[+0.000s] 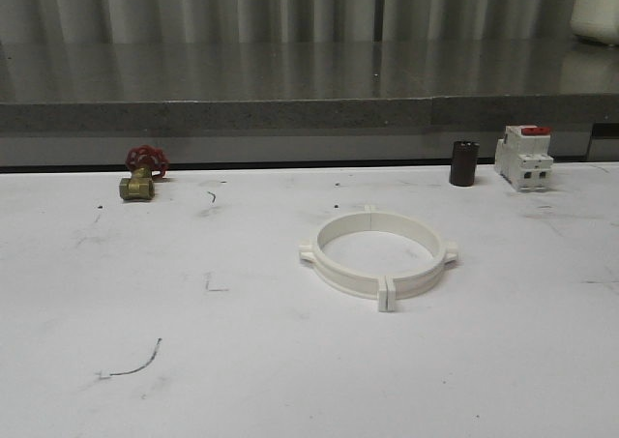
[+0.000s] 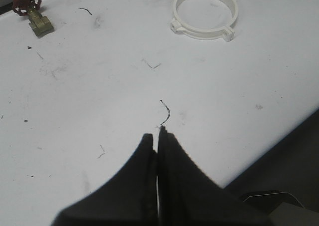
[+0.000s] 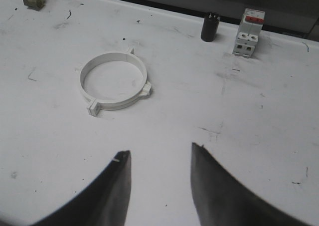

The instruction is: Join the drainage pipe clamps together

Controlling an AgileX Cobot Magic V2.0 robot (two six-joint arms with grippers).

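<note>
Nearest the lens: my left gripper [image 2: 158, 136], fingers pressed together, holding nothing, over bare white table [image 1: 290, 380]. My right gripper [image 3: 159, 158] stands part open, empty. The drainage pipe clamps [image 1: 377, 254] lie mid-table, joined as one ring, tabs touching. Brass valve [image 1: 141, 177] far left; black cylinder [image 1: 464, 162] and white switch [image 1: 523, 156] far right, all well apart from the ring.

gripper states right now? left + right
Left gripper: shut, holding nothing, above the white table.
Right gripper: open, empty, short of the white plastic ring of pipe clamps.
</note>
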